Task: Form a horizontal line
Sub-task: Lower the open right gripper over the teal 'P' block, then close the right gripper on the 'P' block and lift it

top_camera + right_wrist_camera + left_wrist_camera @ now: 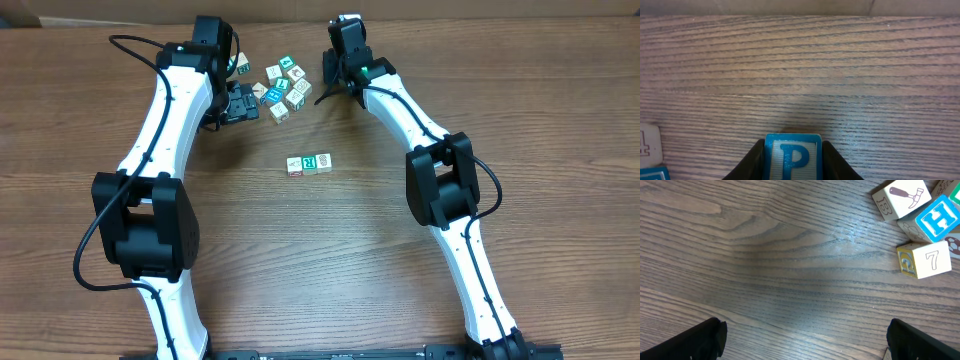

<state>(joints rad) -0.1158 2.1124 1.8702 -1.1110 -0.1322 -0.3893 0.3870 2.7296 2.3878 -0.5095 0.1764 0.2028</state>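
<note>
Both arms reach far forward. Left hand (243,103) hangs well above the table, fingers (695,342) spread wide, nothing between them. Right hand (322,88), wrist tipped down, clamps a blue "P" cube (792,155) between its fingers.

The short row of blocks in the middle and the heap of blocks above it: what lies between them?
Nothing: overhead, only bare table separates the row from the heap.

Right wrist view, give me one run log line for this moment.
right gripper: jaws closed on blue P cube | left gripper: jaws open, empty | line: three cubes so far
</note>
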